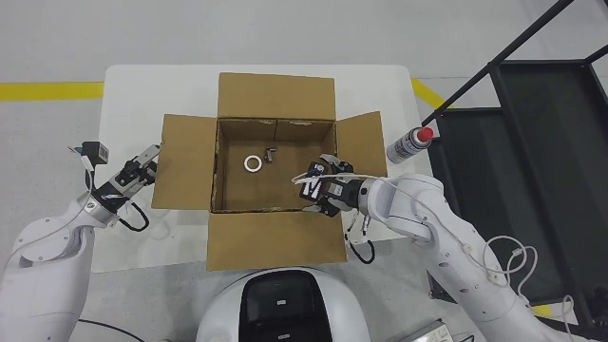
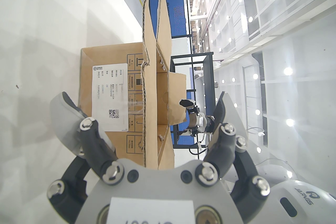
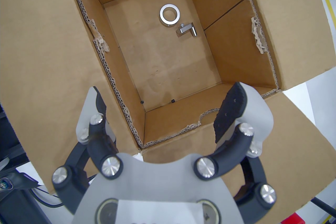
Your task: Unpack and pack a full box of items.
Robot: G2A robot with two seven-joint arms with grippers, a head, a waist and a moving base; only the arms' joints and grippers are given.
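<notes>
Cardboard box (image 1: 275, 95) sits in the middle of the white table (image 1: 142, 95), its four flaps folded outward and its mouth open to me. On its floor, in the far left part, lies a metal ring (image 3: 169, 14), and just beside it, closer to the far wall, a small metal bracket (image 3: 187, 29). Two tiny dark bits (image 3: 172, 100) lie against the wall below my right gripper (image 3: 165, 93). That gripper hovers over the box's right side with its fingers spread wide and empty. My left gripper (image 1: 147, 166) is at the outer edge of the left flap, low over the table, fingers likewise apart and gripping nothing. A spray can (image 1: 408, 143) with a red cap is on the table just beyond the right flap.
</notes>
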